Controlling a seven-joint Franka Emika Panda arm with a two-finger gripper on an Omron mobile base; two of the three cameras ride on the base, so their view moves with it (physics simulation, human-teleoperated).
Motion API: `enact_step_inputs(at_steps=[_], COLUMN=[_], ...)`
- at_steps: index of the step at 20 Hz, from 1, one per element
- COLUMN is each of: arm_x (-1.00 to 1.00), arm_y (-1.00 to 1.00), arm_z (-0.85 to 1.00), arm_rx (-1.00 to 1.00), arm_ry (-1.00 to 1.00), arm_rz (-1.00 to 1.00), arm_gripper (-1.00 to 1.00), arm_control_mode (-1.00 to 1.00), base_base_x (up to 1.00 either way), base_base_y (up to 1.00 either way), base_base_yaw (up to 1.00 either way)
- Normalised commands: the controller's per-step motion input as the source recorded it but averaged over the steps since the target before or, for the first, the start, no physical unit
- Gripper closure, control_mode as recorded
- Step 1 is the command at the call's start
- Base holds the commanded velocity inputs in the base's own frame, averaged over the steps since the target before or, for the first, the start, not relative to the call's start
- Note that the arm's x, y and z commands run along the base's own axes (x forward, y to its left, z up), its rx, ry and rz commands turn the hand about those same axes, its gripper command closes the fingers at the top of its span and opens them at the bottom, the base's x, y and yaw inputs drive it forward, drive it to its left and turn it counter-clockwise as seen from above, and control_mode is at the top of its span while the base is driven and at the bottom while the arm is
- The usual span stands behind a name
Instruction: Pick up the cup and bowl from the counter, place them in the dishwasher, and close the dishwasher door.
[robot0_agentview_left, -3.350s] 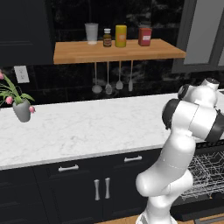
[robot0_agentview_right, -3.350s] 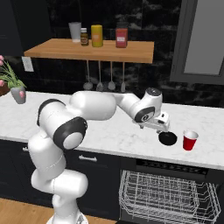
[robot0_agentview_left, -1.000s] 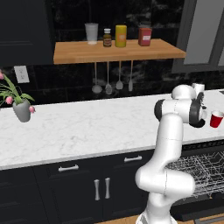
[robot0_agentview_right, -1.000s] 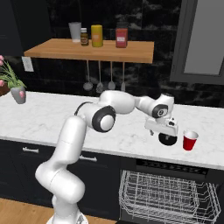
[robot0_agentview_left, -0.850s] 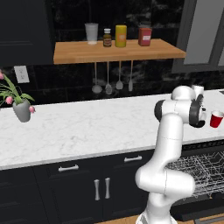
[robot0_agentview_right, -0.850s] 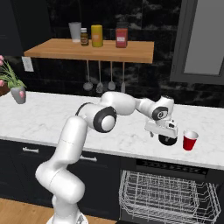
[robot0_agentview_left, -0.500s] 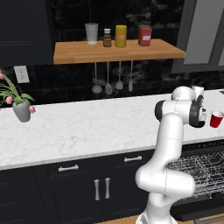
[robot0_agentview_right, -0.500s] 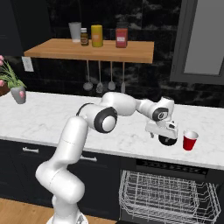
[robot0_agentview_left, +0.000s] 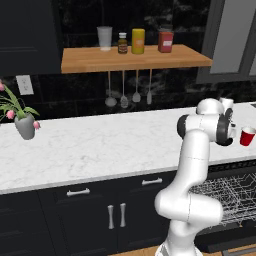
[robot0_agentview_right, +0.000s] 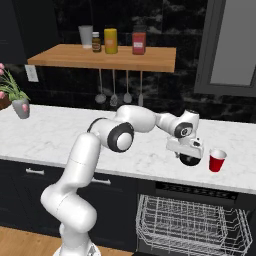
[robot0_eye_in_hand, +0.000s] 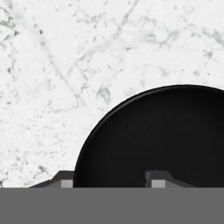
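Note:
A black bowl (robot0_eye_in_hand: 166, 135) sits on the white marble counter (robot0_eye_in_hand: 52, 65), and my gripper (robot0_eye_in_hand: 111, 181) is right over its near rim. One fingertip (robot0_eye_in_hand: 65, 182) stands outside the rim and the other (robot0_eye_in_hand: 157, 181) inside the bowl, still apart. From the right base view the gripper (robot0_agentview_right: 189, 154) points down onto the bowl (robot0_agentview_right: 190, 161), with the red cup (robot0_agentview_right: 217, 161) upright just to its right. In the left base view the cup (robot0_agentview_left: 247, 136) stands past my wrist. Below the counter the dishwasher is open, showing its wire rack (robot0_agentview_right: 190, 225).
A wooden shelf (robot0_agentview_right: 100, 56) with jars and a tumbler hangs over the counter (robot0_agentview_right: 60, 135), with utensils (robot0_agentview_right: 114, 97) dangling under it. A potted plant (robot0_agentview_right: 15, 97) stands at the far left. Navy cabinets with silver handles (robot0_agentview_left: 115, 215) lie left of the rack (robot0_agentview_left: 225, 200).
The arm has shifted slightly from just beside the bowl to over it. Over the last second it has stayed nearly still above the bowl; the cup has not moved.

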Motion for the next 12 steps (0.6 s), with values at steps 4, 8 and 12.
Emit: enact_step_inputs(at_steps=[4,8,12], arm_x=[-0.01,-0.52,-0.93], arm_y=[0.0,0.08,0.44], arm_z=[0.0,0.0,0.0], arm_rx=[0.0,0.0,0.0], arm_ry=[0.0,-0.05,-0.13], arm_rz=[0.0,0.0,0.04], arm_gripper=[1.0,1.0,1.0], arm_control_mode=[-1.0,-1.0,-1.0], base_base_x=[0.0,0.0,0.0], base_base_y=[0.0,0.0,0.0], base_base_yaw=[0.0,0.0,0.0])
